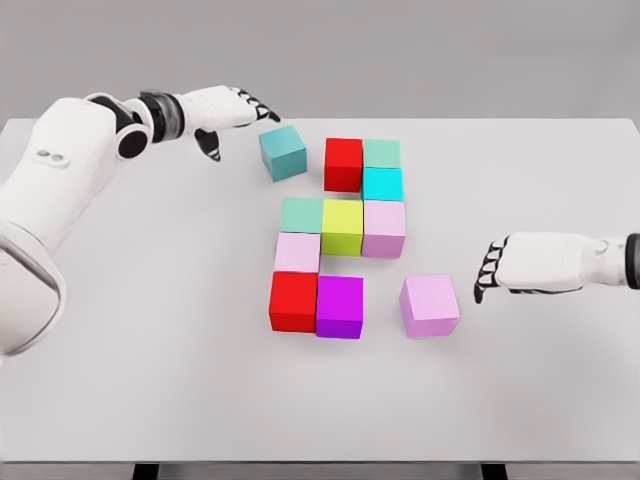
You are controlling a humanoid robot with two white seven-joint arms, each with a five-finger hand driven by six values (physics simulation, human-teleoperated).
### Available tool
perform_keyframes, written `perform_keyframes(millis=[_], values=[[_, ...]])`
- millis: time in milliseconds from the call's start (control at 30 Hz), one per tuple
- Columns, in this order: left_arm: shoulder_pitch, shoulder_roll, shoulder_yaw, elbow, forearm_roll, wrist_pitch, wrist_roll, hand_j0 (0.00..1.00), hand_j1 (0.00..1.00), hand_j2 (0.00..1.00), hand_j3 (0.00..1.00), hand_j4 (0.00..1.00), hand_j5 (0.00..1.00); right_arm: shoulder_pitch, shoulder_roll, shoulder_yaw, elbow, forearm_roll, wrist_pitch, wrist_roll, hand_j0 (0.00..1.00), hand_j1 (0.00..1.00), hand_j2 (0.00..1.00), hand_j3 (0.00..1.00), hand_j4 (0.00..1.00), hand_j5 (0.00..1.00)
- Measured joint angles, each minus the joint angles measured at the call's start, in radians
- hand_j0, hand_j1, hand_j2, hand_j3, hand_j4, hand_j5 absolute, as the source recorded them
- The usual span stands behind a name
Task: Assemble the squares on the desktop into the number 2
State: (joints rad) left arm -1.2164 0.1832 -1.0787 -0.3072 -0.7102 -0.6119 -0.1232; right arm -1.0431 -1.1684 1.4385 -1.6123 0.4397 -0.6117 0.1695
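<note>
Beside the spread left hand point(232, 112), the teal cube point(283, 152) sits skewed to the block rows.

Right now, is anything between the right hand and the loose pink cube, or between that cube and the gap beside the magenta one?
Nothing visible: bare table separates the right hand, pink cube and magenta cube.

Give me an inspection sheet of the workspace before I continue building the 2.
Surface: white matte table, bare around the blocks.
Job's things: nine coloured cubes packed into a partial 2; teal cube loose and rotated at the top left; lilac cube loose at the bottom right.
Clutter: nothing seen.
Grippers: left hand open beside the teal cube; right hand open near the lilac cube.
Cables: nothing seen.
Surroundings: plain grey wall.
</note>
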Motion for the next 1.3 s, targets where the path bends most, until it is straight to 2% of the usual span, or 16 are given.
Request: perform_keyframes(millis=[333, 733, 867, 1100, 1300], values=[[0.0, -0.023, -0.003, 0.024, -0.001, 0.0, 0.0, 1.0, 1.0, 1.0, 1.0, 1.0, 1.0, 0.0, 0.026, 0.033, 0.001, 0.006, 0.0, -0.001, 0.61, 0.61, 0.61, 0.61, 0.61, 0.61], [0.017, -0.019, -0.004, 0.008, 0.004, 0.0, 0.0, 1.0, 1.0, 1.0, 1.0, 1.0, 1.0, 0.0, 0.048, 0.044, -0.008, 0.008, 0.0, 0.0, 0.61, 0.61, 0.61, 0.61, 0.61, 0.61], [0.02, -0.015, -0.001, -0.027, 0.004, 0.0, -0.001, 1.0, 1.0, 1.0, 1.0, 1.0, 1.0, 0.0, 0.053, 0.047, -0.01, 0.006, 0.0, 0.001, 0.61, 0.61, 0.61, 0.61, 0.61, 0.61], [0.025, -0.005, 0.0, -0.042, 0.004, 0.0, 0.0, 1.0, 1.0, 1.0, 1.0, 1.0, 1.0, 0.0, 0.052, 0.049, -0.036, 0.007, 0.0, 0.002, 0.61, 0.61, 0.61, 0.61, 0.61, 0.61], [0.037, 0.007, 0.003, -0.045, 0.005, 0.0, 0.0, 1.0, 1.0, 1.0, 1.0, 1.0, 1.0, -0.002, 0.043, 0.048, -0.026, 0.003, 0.0, 0.001, 0.61, 0.61, 0.61, 0.61, 0.61, 0.61]])
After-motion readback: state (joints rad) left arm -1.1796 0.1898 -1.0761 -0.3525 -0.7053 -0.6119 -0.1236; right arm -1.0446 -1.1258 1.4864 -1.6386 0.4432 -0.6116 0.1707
